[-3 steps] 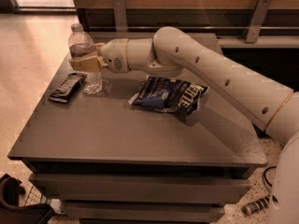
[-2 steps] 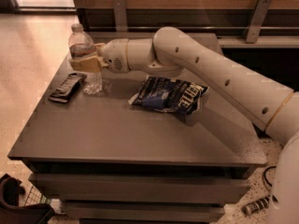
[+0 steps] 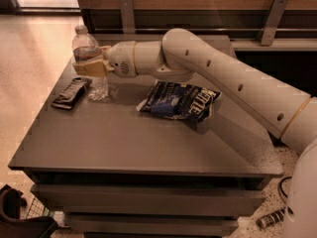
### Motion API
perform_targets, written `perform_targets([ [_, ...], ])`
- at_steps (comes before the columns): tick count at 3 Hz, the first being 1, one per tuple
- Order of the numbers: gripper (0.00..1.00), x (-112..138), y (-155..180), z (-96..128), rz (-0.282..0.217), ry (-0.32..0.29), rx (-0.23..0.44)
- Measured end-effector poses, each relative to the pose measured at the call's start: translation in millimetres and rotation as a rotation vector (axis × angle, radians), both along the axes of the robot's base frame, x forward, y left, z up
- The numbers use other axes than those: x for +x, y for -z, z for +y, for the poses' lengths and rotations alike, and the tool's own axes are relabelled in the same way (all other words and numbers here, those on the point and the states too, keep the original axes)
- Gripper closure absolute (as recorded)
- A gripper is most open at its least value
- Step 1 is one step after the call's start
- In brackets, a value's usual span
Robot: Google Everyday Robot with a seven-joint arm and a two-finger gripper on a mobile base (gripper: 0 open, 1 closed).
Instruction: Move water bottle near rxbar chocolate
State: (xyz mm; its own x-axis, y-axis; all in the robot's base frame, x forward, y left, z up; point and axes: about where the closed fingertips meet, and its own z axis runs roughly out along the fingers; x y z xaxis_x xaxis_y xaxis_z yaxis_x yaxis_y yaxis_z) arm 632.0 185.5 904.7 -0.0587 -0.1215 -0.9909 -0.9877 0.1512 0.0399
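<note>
The water bottle (image 3: 88, 51), clear and ribbed with a white cap, stands upright at the left of the grey table (image 3: 129, 143). My gripper (image 3: 90, 67) is at its middle, with tan fingers (image 3: 93, 68) open on either side of its body. The rxbar chocolate (image 3: 71, 92), a flat black bar with pale lettering, lies just left of the bottle's base, close beside it.
A crinkled blue-and-white snack bag (image 3: 178, 100) lies in the table's middle, right of the bottle and under my arm (image 3: 218, 73). A wooden wall with metal brackets runs behind the table. The floor drops off to the left.
</note>
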Motion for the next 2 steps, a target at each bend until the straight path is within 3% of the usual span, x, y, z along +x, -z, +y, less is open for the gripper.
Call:
perform_targets([
  [1, 0.38, 0.0, -0.3, 0.1, 0.000, 0.000, 0.000],
  [2, 0.06, -0.7, -0.4, 1.3, 0.000, -0.002, 0.000],
])
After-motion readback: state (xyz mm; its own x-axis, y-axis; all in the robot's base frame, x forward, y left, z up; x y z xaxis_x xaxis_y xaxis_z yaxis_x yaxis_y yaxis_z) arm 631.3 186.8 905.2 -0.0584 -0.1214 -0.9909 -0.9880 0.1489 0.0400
